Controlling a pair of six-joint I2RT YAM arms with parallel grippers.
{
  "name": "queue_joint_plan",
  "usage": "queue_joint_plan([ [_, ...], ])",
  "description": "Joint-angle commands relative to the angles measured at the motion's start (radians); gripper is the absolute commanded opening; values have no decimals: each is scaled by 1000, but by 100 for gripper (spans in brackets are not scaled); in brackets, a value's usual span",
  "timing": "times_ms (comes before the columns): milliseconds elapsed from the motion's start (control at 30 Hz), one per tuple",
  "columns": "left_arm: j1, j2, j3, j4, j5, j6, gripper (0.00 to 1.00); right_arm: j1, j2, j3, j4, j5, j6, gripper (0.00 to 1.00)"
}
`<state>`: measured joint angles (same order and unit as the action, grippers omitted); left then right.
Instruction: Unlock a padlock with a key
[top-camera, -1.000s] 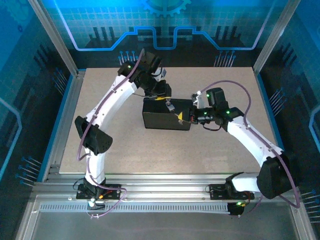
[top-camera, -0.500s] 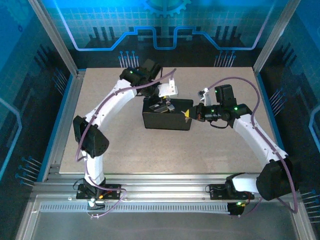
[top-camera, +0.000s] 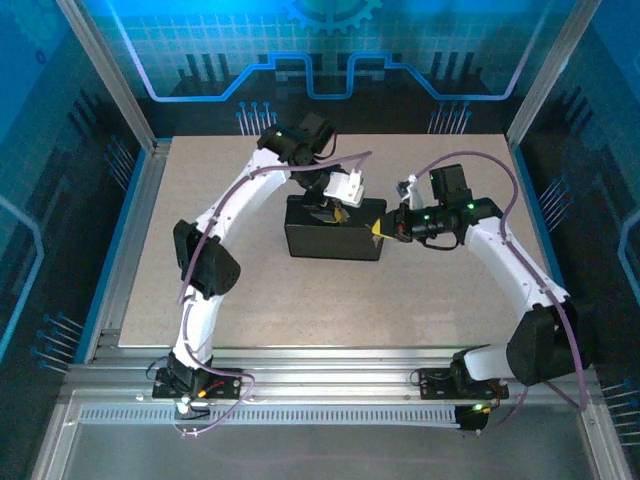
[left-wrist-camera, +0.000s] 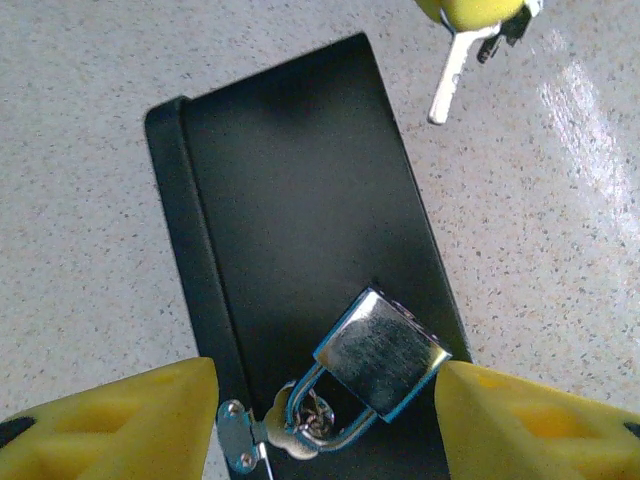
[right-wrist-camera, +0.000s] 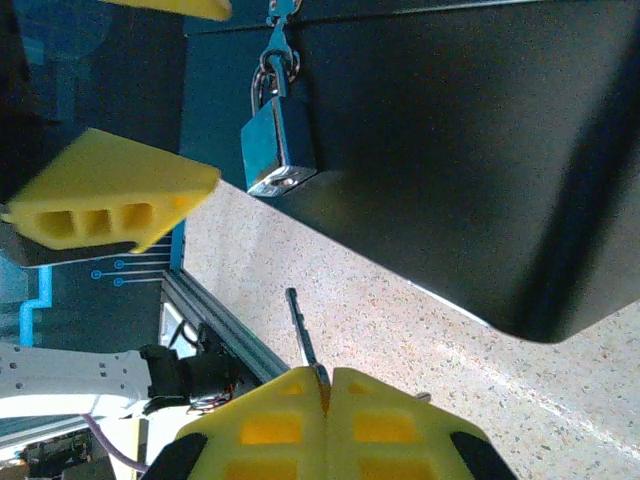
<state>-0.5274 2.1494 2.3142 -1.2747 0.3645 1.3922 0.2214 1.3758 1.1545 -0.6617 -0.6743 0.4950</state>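
The padlock lies on the lid of a black box, its thin shackle hooked through a small silver hasp at the lid's edge. My left gripper hangs open over it, one yellow finger on either side, and the right-hand finger stands close to the lock's corner. In the right wrist view the padlock hangs by the box edge. My right gripper is shut on the key, whose blade points toward the lock with a gap between them. That key also shows off the box's far end.
The black box sits mid-table on the speckled tabletop. Metal frame rails and blue panels wall in the table. Purple cables loop off both arms above the box.
My left gripper has opened and swung right, over the box, to straddle the padlock. The right gripper with the key has barely moved, staying by the box's right end.
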Motion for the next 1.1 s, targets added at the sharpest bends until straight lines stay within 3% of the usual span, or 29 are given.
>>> queue_joint_plan([
  [0, -3, 14, 34, -16, 37, 83, 61, -9, 28, 43, -45, -36, -19, 1],
  [800, -26, 68, -1, -57, 57, 126, 59, -9, 69, 71, -71, -49, -43, 0],
  [1067, -21, 65, -26, -45, 42, 120, 47, -8, 73, 79, -72, -55, -45, 0],
])
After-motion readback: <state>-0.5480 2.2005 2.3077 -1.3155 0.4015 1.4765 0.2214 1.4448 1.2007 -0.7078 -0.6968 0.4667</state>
